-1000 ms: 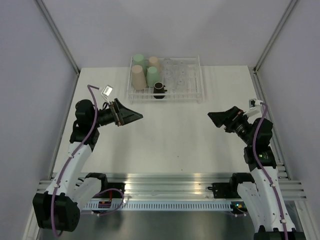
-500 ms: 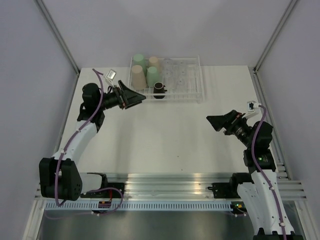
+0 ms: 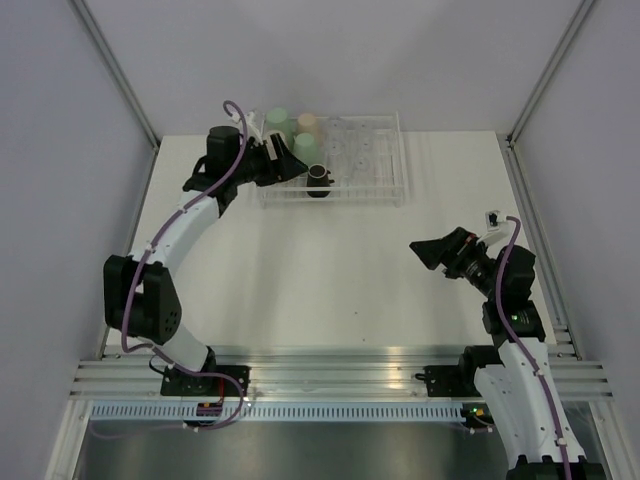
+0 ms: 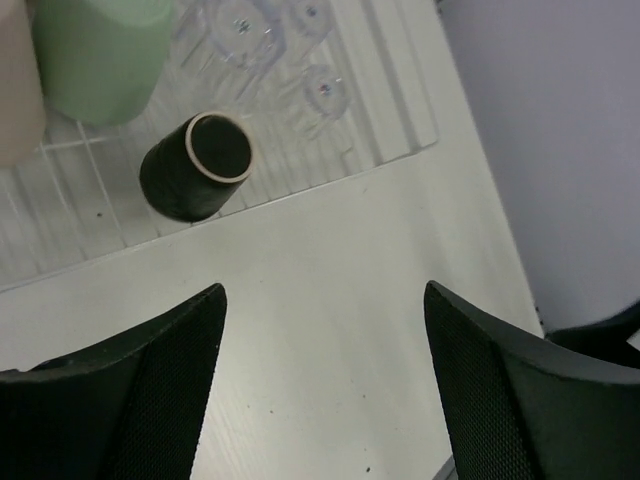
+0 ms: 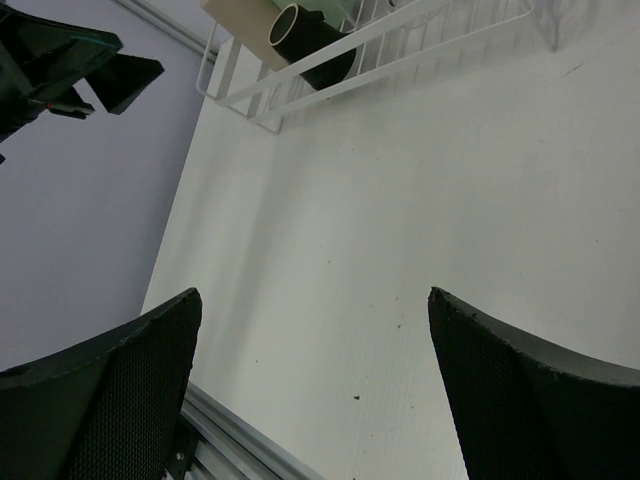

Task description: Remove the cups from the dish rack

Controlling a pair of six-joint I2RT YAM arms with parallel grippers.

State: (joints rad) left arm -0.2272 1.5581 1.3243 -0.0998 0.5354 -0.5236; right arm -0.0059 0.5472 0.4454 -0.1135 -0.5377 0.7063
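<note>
Holds left gripper [image 4: 320, 300] spread above near edge of dish rack [image 3: 365, 199], aimed at dark brown cup [image 4: 195, 165]; parks right gripper [image 5: 315, 305] spread, well clear.

light was even and bright, shadows faint on the worktop [image 3: 330, 260]; close black fingers [image 4: 140, 400] looked sharp, fine texture visible.

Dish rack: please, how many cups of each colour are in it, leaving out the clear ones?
green tumblers: 2
beige tumblers: 2
dark brown cup: 1
Total: 5 coloured cups
</note>
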